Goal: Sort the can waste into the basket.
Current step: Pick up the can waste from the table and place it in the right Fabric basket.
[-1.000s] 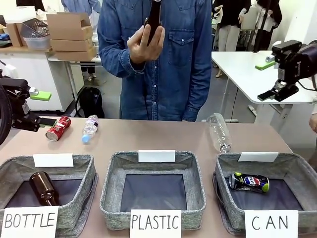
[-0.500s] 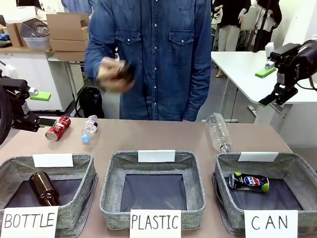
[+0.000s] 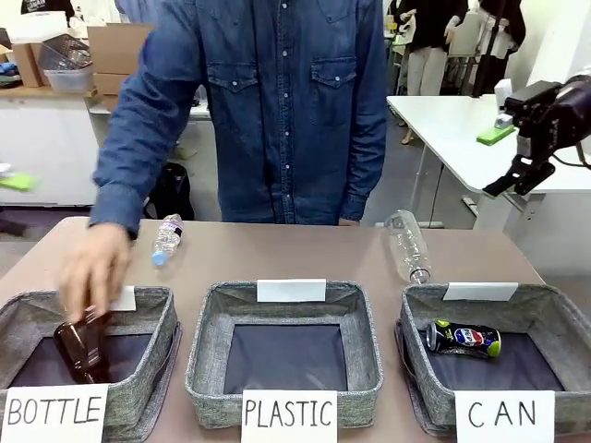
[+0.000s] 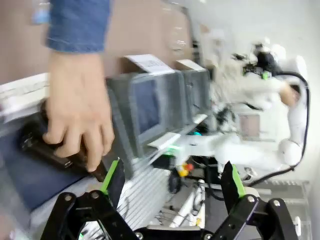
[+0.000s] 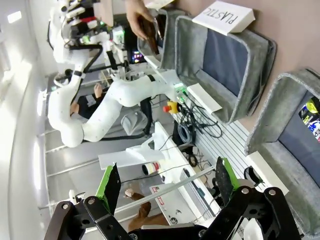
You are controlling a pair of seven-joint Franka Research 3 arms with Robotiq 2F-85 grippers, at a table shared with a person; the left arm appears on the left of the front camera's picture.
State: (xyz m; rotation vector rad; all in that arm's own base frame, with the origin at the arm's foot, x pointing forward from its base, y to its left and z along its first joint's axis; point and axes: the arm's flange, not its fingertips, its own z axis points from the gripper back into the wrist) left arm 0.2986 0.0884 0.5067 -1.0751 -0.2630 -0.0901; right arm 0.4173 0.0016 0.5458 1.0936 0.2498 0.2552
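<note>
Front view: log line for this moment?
blue can in CAN basket | hand on brown bottle | left claw, right claw open

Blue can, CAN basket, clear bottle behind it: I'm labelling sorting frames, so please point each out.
blue can [image 3: 466,339]: front view, middle of its side.
CAN basket [image 3: 415,369]: front view, its left wall.
clear plastic bottle [image 3: 406,245]: front view, mid-body.

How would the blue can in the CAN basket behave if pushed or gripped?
The blue can lies on its side in the basket, so a push would probably roll it. It looks small and thin-walled: likely light, easily dented.
</note>
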